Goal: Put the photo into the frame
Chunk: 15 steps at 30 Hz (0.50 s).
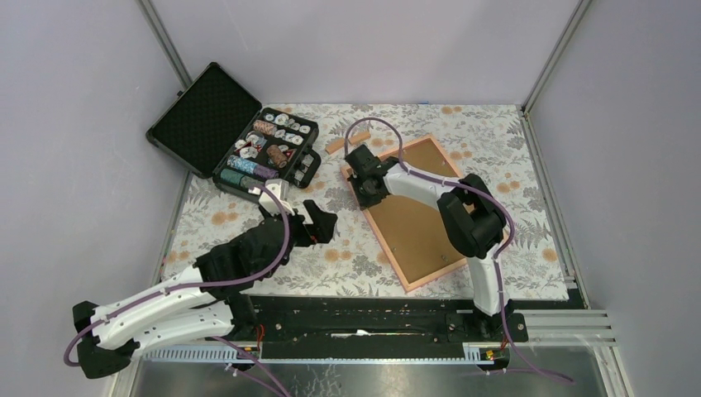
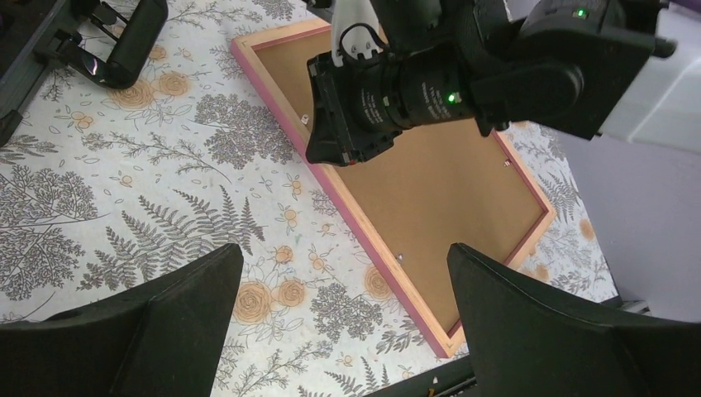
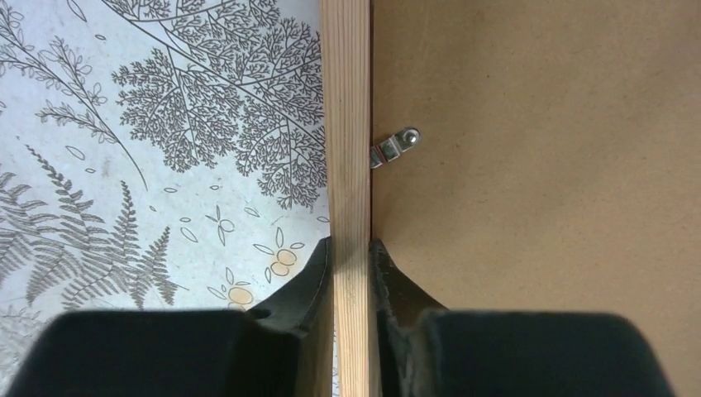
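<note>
The left gripper (image 1: 321, 222) hovers wide open and empty. Beyond it, the right gripper (image 3: 351, 252) pinches one rail of the frame (image 3: 347, 99), which lies back-up with the board (image 3: 537, 248) inside. No photo shows. The step looks like opening the frame; next, the board likely must come out.

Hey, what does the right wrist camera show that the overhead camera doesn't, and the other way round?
Only the right wrist view shows the grip itself. The right claw is closed on a rail of the pinkish-orange wooden picture frame, one finger on each side. It also shows a small silver metal clip lying on the brown backing board beside that rail.

Only the overhead view shows the open black carrying case of small items, the left claw spread open, and a small loose wooden block.

Both show the frame, its board and the fern-patterned tablecloth.
</note>
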Each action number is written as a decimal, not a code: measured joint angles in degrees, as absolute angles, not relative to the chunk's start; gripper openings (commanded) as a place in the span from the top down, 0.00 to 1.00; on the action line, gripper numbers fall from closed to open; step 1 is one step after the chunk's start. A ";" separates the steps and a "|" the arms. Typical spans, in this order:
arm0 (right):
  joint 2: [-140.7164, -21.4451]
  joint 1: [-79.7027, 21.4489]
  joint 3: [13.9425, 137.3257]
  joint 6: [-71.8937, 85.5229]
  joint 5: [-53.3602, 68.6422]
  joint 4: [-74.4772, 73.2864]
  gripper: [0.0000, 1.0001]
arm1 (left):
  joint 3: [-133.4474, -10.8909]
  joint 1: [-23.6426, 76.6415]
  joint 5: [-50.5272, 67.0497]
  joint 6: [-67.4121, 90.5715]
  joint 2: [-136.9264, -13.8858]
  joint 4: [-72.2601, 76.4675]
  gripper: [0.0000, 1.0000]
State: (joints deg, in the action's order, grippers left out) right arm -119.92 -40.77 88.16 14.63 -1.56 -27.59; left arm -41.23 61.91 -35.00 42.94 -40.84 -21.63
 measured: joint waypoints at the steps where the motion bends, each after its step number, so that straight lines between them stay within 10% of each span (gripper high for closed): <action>1: -119.48 -41.25 87.48 13.91 -2.66 -26.96 0.95 | -41.69 61.91 -35.05 43.20 -40.82 -22.06 0.01; 15: -98.32 -45.76 56.16 0.16 2.33 -8.10 1.00 | -49.17 61.91 -32.38 47.70 -35.73 -26.26 0.01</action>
